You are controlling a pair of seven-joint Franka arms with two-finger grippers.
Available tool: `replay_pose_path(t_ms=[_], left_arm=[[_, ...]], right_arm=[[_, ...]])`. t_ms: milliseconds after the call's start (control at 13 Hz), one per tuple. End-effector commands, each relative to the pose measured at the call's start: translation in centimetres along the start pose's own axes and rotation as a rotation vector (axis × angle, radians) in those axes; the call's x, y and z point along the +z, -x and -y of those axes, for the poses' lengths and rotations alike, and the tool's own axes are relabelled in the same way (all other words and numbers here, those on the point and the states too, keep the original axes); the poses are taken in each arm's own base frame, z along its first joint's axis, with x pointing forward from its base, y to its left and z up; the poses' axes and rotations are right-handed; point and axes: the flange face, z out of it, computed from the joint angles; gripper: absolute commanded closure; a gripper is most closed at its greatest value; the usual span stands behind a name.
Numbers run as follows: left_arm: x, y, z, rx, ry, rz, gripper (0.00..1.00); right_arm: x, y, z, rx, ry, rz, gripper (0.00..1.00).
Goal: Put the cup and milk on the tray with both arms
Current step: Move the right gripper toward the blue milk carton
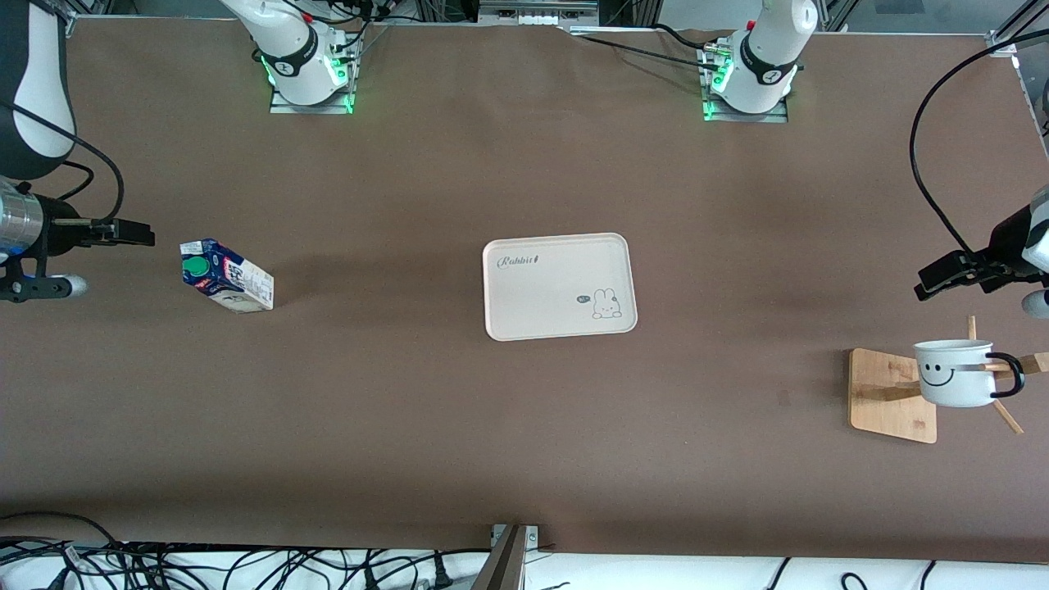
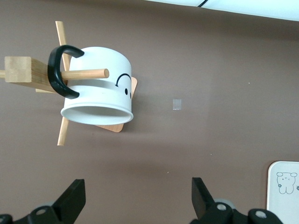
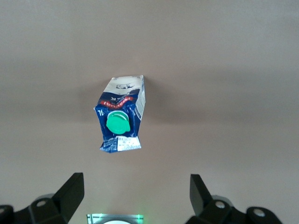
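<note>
The cream tray (image 1: 541,307) with "Rabbit" lettering lies in the middle of the table; its corner shows in the left wrist view (image 2: 285,205). The white smiley cup (image 1: 953,374) hangs by its black handle on a peg of a wooden stand at the left arm's end, and shows in the left wrist view (image 2: 100,88). The blue and white milk carton (image 1: 227,277) with a green cap stands at the right arm's end, and shows in the right wrist view (image 3: 121,119). My left gripper (image 1: 942,279) (image 2: 138,186) is open and empty over the table beside the stand. My right gripper (image 1: 123,232) (image 3: 136,179) is open and empty over the table beside the milk.
The wooden square-based mug stand (image 1: 892,396) has several pegs sticking out around the cup. A small tape mark (image 2: 176,104) lies on the brown table between the stand and the tray. Cables (image 1: 205,565) run along the table edge nearest the front camera.
</note>
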Motion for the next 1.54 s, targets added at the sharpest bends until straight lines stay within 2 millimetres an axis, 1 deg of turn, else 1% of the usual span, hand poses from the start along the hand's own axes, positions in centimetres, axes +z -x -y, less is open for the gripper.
replay_pose_path(t_ms=[0, 77, 154, 231, 385, 692, 1000, 1154, 1308, 1462], left_arm=[[-0.8, -0.3, 0.0, -0.010, 0.015, -0.015, 0.00], [-0.7, -0.4, 0.0, -0.010, 0.015, -0.014, 0.00], [-0.7, -0.4, -0.1, -0.008, 0.016, -0.013, 0.00], [-0.7, -0.3, -0.1, -0.005, 0.016, -0.010, 0.00], [-0.6, -0.3, -0.7, 0.003, 0.015, -0.007, 0.00], [-0.3, 0.4, -0.4, 0.043, 0.011, 0.043, 0.00], [-0.4, 0.4, -0.6, 0.052, -0.002, 0.043, 0.00], [-0.5, 0.7, -0.6, 0.052, -0.002, 0.060, 0.00], [-0.3, 0.8, -1.0, 0.060, -0.003, 0.066, 0.00], [-0.3, 0.8, -1.1, 0.061, -0.003, 0.066, 0.00]], right_arm=[[1.5, -0.5, 1.2, -0.031, 0.014, -0.014, 0.00], [2.2, -0.9, 1.3, -0.032, 0.014, -0.024, 0.00], [3.6, -0.9, 1.5, -0.029, 0.014, -0.030, 0.00], [4.6, -1.1, 1.6, -0.031, 0.015, -0.036, 0.00], [6.0, -1.1, 1.7, -0.032, 0.009, -0.036, 0.00], [5.8, -1.0, 1.8, -0.034, 0.010, -0.036, 0.00], [6.4, -0.8, 1.8, -0.031, 0.008, -0.028, 0.00], [7.3, -0.3, 1.9, -0.032, 0.008, -0.033, 0.00], [8.7, 0.4, 2.1, -0.036, 0.008, -0.044, 0.00], [9.4, 0.9, 2.2, -0.036, 0.007, -0.045, 0.00]])
